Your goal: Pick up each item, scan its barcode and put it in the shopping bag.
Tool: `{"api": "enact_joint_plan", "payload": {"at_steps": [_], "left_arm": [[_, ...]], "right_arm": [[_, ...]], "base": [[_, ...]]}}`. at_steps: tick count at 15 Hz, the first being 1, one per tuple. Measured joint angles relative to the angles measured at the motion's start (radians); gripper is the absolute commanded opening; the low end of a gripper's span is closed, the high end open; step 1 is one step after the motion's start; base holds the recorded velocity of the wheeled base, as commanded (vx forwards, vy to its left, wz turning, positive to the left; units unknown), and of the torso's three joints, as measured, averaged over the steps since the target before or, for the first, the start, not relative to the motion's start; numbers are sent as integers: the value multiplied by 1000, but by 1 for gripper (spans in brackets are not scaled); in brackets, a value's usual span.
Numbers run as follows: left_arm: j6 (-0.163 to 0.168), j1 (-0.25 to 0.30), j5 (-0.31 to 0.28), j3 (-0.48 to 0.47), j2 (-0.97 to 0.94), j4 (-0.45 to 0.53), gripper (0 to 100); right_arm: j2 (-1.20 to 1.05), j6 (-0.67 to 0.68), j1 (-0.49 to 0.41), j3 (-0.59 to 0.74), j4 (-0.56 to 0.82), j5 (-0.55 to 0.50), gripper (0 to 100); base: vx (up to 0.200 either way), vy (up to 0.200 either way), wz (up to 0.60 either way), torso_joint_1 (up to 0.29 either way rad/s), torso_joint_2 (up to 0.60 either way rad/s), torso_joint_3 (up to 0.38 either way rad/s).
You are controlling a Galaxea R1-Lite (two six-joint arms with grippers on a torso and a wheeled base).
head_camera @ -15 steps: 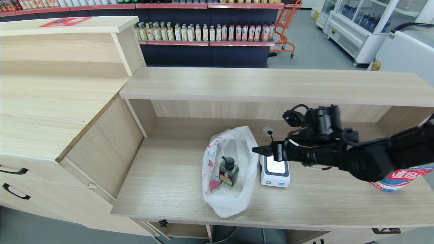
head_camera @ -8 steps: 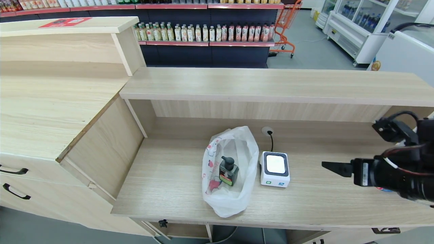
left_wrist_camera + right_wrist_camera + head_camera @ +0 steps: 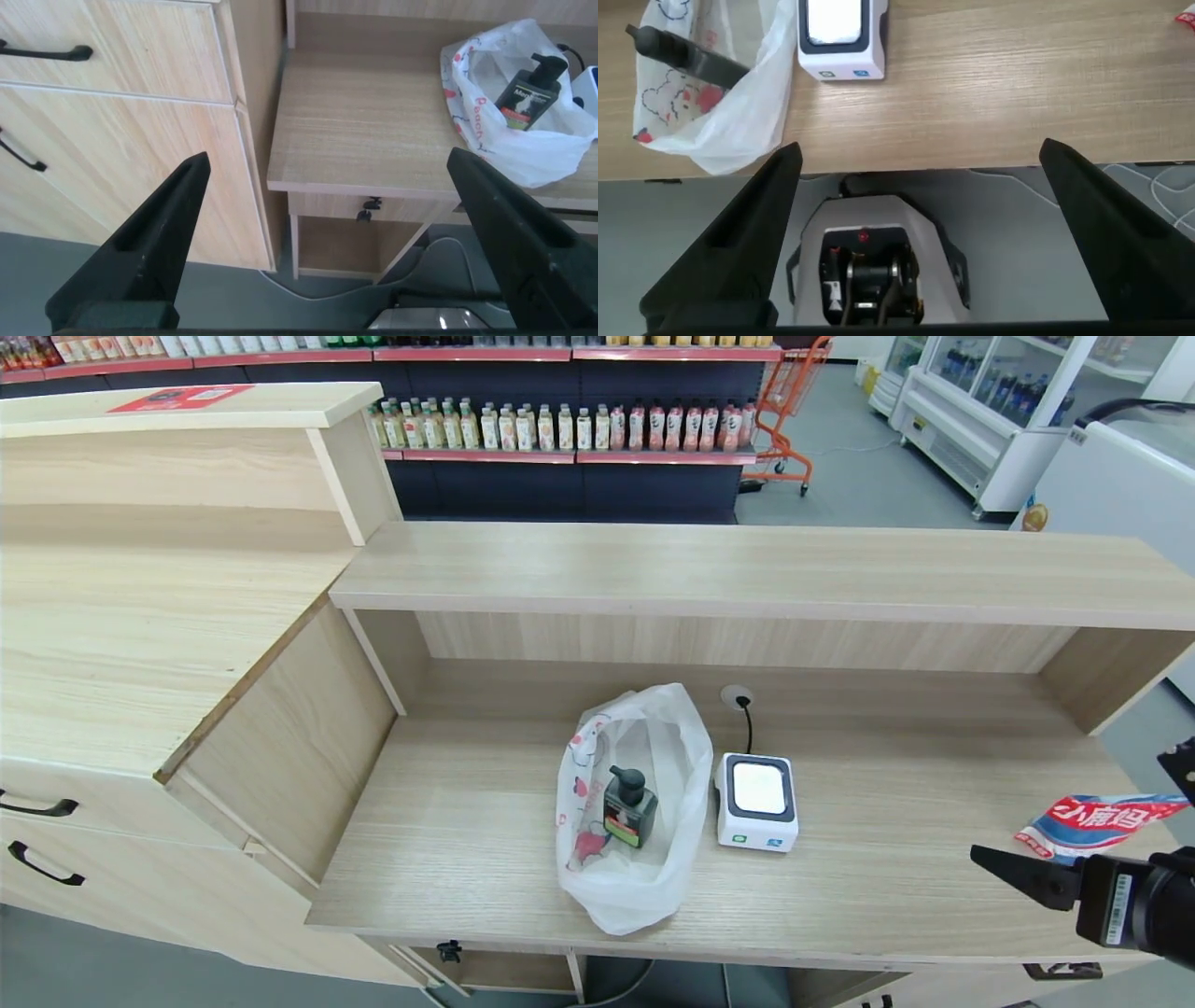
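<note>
A white plastic shopping bag (image 3: 644, 887) with red cartoon prints lies open on the counter. A dark pump bottle (image 3: 630, 810) with a red label lies inside it. The white barcode scanner (image 3: 757, 801) sits just right of the bag, its window facing up. A red, white and blue packet (image 3: 1088, 821) lies at the counter's right end. My right gripper (image 3: 1013, 875) hovers open and empty by the front right edge, just in front of the packet. Its wrist view looks down on the scanner (image 3: 840, 35) and bag (image 3: 710, 93). My left gripper (image 3: 329, 157) is open and empty, off the counter's left end.
The counter (image 3: 887, 887) is a recessed wooden shelf under a raised ledge (image 3: 747, 569), with a side wall on the right and a taller cabinet (image 3: 140, 616) on the left. The scanner's cable (image 3: 746, 723) runs to a hole at the back.
My right arm has pulled back from above the scanner beside the bag, moving right and toward the front edge. The packet it covered now shows. Bag, bottle and scanner have not moved.
</note>
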Motion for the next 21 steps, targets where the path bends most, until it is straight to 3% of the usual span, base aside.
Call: {"api": "enact_joint_plan", "payload": {"at_steps": [11, 21], "left_arm": [[3, 0, 0, 0, 0, 0, 100], [3, 0, 0, 0, 0, 0, 100]], "right_arm": [[-40, 69, -25, 1, 41, 1, 100], [-49, 230, -32, -137, 261, 1, 100]], "base": [[0, -200, 0, 0, 3, 1], [0, -200, 0, 3, 3, 1]]}}
